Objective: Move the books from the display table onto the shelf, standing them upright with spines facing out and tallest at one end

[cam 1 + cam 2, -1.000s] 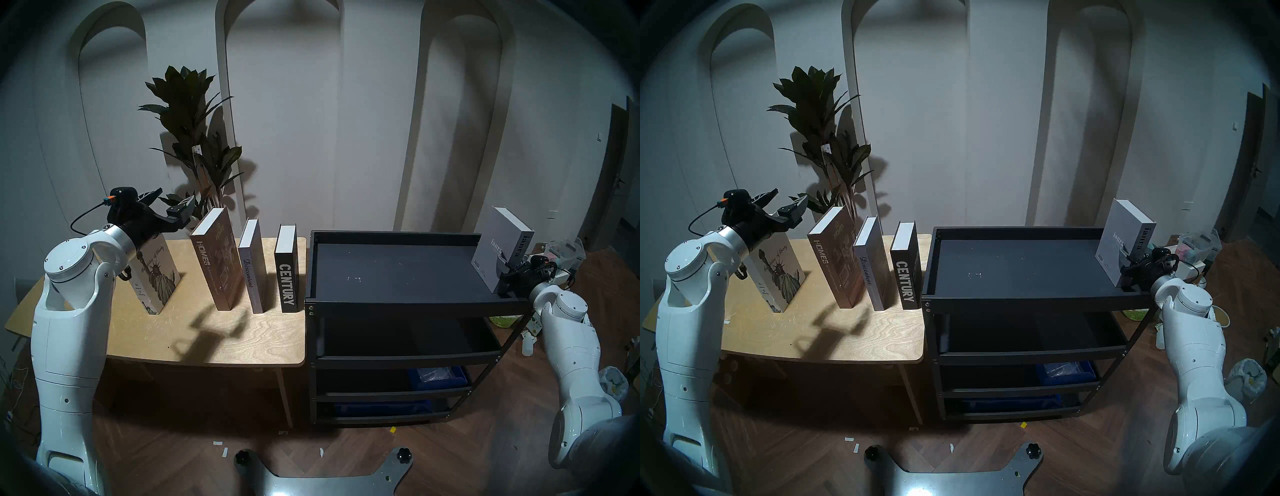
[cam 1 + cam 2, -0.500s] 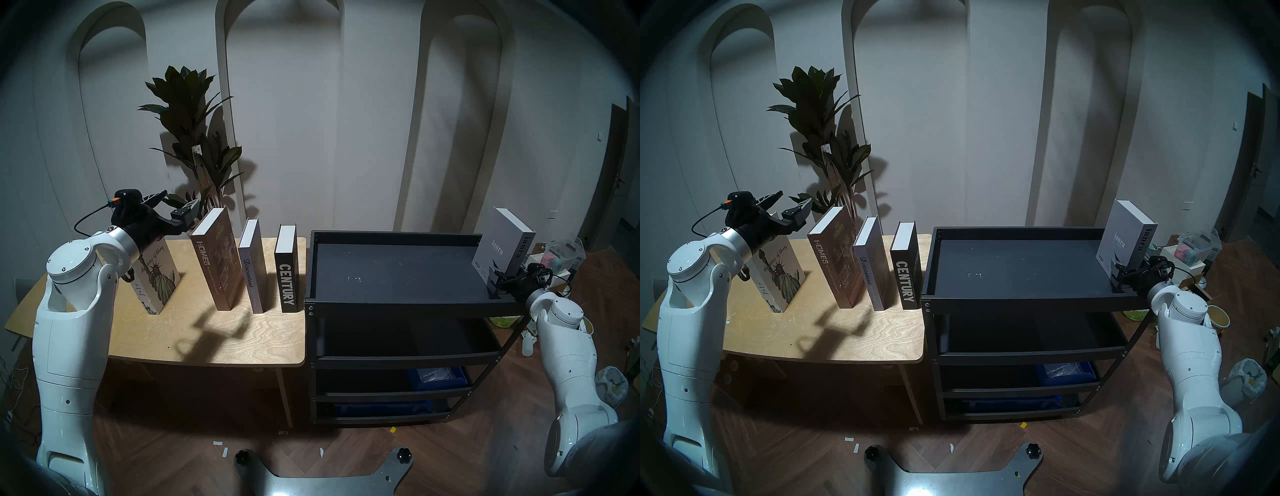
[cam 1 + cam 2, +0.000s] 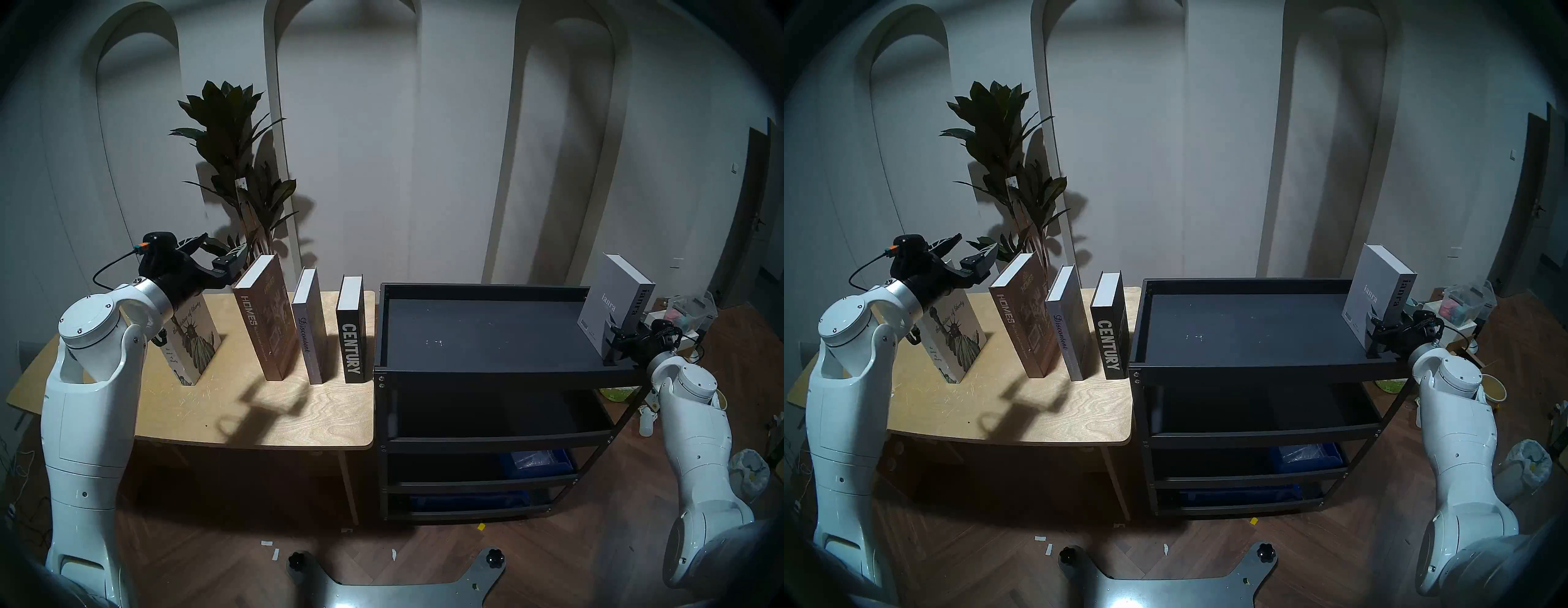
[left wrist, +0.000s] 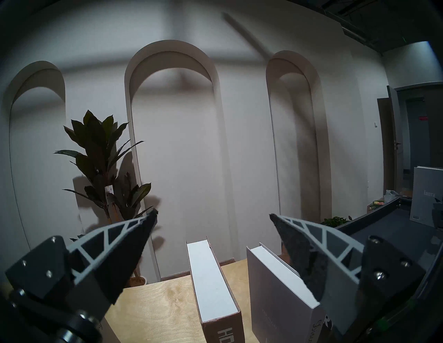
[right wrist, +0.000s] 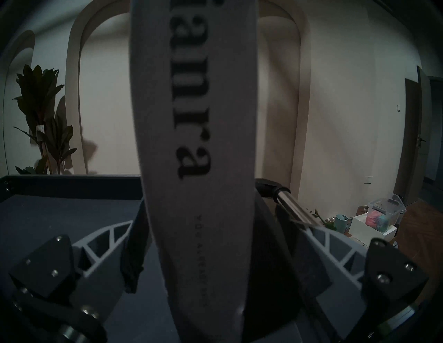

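Right pincer (image 5: pixel 199 275) straddles the spine foot of the grey "ianra" book (image 3: pixel 615 310), which stands upright at the far right end of the black shelf (image 3: pixel 488 373); whether its pads press the covers cannot be told. Left pincer (image 3: pixel 220 250) hangs wide open and empty above the Statue of Liberty book (image 3: pixel 193 339), left of "HOMES" (image 3: pixel 265 322), "Discontent" (image 3: pixel 309 327) and "CENTURY" (image 3: pixel 351 331) on the plywood counter (image 3: pixel 297 420). Risk, as judged: a careless withdrawal could drag "ianra" over the right rim; a skewed descent could knock "HOMES" into its neighbours
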### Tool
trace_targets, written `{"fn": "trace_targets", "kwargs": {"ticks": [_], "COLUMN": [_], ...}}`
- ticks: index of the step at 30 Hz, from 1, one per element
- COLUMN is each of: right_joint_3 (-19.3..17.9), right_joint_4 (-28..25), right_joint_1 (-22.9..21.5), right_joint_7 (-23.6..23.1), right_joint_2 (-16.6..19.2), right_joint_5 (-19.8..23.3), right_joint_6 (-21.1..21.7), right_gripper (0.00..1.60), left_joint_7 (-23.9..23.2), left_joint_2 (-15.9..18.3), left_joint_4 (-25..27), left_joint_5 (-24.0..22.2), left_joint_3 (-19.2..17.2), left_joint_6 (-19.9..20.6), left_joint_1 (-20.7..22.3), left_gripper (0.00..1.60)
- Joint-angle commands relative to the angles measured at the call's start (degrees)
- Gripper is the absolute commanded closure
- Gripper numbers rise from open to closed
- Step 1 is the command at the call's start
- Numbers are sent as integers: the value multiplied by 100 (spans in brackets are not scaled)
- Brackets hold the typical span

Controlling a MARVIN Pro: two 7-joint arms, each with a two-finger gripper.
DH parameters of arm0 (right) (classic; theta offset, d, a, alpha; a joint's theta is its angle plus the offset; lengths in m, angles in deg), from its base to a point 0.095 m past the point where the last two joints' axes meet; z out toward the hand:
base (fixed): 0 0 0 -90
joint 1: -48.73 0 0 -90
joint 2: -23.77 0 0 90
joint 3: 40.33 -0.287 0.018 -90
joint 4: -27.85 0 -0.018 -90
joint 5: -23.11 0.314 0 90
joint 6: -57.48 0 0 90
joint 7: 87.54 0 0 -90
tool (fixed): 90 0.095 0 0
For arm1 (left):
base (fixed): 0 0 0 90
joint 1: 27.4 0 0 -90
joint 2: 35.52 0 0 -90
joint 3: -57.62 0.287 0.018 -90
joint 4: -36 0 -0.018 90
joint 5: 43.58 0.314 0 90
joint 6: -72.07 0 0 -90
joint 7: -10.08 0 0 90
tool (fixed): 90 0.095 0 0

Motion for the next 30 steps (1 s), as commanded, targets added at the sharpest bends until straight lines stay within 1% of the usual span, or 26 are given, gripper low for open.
{"fn": "trace_targets", "kwargs": {"ticks": [1, 2, 3, 4, 5, 6, 7, 8, 9, 10, 15, 17, 19, 20, 22, 27, 28, 30], "right_joint_3": [-368, -464, -491, -491, -560, -661, -679, -679, -745, -785, -840, -824, -838, -802, -784, -703, -684, -625], "right_joint_4": [-714, -857, -786, -786, -963, -1108, -1056, -1056, -1259, -1305, -1723, -1694, -1964, -1926, -2230, -2386, -2656, -2778], "right_joint_1": [-99, -122, -222, -222, -170, -200, -292, -292, -232, -323, -345, -394, -307, -353, -227, -178, -21, 73], "right_joint_7": [-35, -45, -76, -76, -73, -113, -181, -181, -189, -294, -589, -675, -754, -833, -957, -1143, -1161, -1224], "right_joint_2": [106, 132, 165, 165, 162, 180, 210, 210, 192, 203, 115, 111, 15, -13, -162, -300, -415, -526], "right_joint_5": [275, 338, 367, 367, 404, 473, 513, 513, 553, 632, 867, 922, 1032, 1090, 1245, 1405, 1461, 1540], "right_joint_6": [-62, -91, -175, -175, -133, -187, -266, -266, -231, -310, -370, -397, -329, -351, -254, -211, -113, -44], "right_gripper": [0, 0, 0, 0, 0, 0, 0, 0, 0, 0, 0, 0, 0, 0, 0, 0, 0, 0], "left_joint_7": [4, -2, -4, -4, -4, -5, -7, -7, -7, -9, -15, -14, -15, -15, -13, -14, -13, -16], "left_joint_2": [-11, -6, -4, -4, -4, -1, 1, 1, 2, 3, 1, 0, -5, -10, -18, -23, -22, -23], "left_joint_4": [118, 123, 125, 125, 130, 144, 146, 146, 150, 160, 212, 221, 245, 251, 277, 329, 355, 384], "left_joint_5": [-14, -14, -14, -14, -14, -13, -13, -13, -13, -13, -22, -23, -28, -31, -42, -61, -71, -83], "left_joint_3": [26, 32, 34, 34, 35, 35, 36, 36, 36, 37, 37, 34, 21, 13, -9, -50, -68, -83], "left_joint_6": [-24, -22, -22, -22, -21, -19, -21, -21, -20, -19, -11, -8, -5, -7, -3, -2, 0, 1], "left_joint_1": [91, 93, 93, 93, 94, 96, 96, 96, 96, 97, 101, 97, 76, 60, 19, -38, -61, -96], "left_gripper": [0, 0, 0, 0, 0, 0, 0, 0, 0, 0, 0, 0, 0, 0, 0, 0, 0, 0]}}
